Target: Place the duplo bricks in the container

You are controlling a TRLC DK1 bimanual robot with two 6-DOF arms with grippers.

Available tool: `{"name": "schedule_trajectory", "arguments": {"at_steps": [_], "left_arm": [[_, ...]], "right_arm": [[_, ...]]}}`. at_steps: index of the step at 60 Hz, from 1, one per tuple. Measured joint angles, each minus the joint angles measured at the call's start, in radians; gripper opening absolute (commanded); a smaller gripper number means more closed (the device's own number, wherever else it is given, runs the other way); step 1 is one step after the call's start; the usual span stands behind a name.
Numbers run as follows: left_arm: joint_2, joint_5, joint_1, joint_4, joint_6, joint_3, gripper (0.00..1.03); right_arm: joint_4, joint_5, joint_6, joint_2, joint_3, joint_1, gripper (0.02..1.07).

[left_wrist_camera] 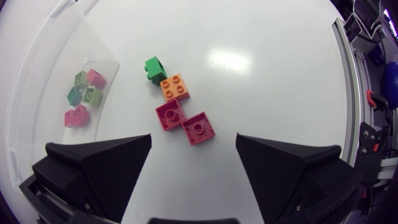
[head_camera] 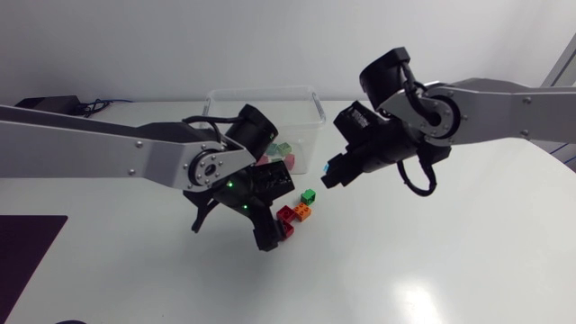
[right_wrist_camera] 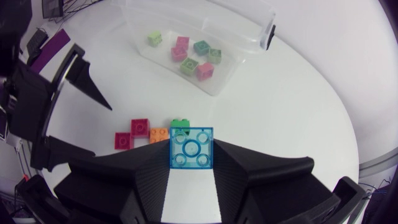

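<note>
Head view is showing us both arms crowding the middle of the frame, just below the clear container (head_camera: 225,112) that is sitting at upper centre on the white table (head_camera: 450,270). We are holding the right gripper (right_wrist_camera: 191,155) closed on a see-through blue brick (head_camera: 325,167), its two fingers pinching opposite sides, and it is hanging in the air right of centre, short of the container and off to its right. We are hovering the left gripper (left_wrist_camera: 194,140) with its fingers spread wide and gripping nothing, above the loose bricks lying at centre frame: two red bricks (head_camera: 286,216) touching each other, an orange brick (head_camera: 303,212) against them and a green brick (head_camera: 309,195) just beyond. Several pink and green bricks (head_camera: 283,153) are already lying inside the container. We are judging three risks. The blue brick is looking lightly held near the fingertips, so a jolt could be tipping it out before it is over the rim. The left arm is sitting in front of the container, so carrying the blue brick across could be bringing the arms into contact. Closing the wide left fingers on the touching red pair could be catching both or shoving the orange one away.
</note>
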Motion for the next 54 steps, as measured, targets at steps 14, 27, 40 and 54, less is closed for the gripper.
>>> {"name": "schedule_trajectory", "arguments": {"at_steps": [14, 27, 40, 54], "left_arm": [[0.065, -0.015, -0.02, 0.037, -0.032, 0.0, 0.92], [0.116, -0.024, -0.02, 0.037, -0.06, 0.006, 0.91], [0.13, -0.027, -0.02, 0.02, -0.074, 0.036, 0.91], [0.188, -0.027, -0.021, -0.125, -0.098, 0.158, 0.91]], "right_arm": [[-0.019, -0.002, 0.001, 0.0, 0.091, -0.005, 0.28], [-0.031, -0.009, 0.024, 0.004, 0.14, -0.025, 0.28], [-0.03, -0.024, 0.045, 0.022, 0.174, -0.031, 0.28], [-0.03, -0.031, 0.046, 0.029, 0.174, -0.037, 0.28]]}}
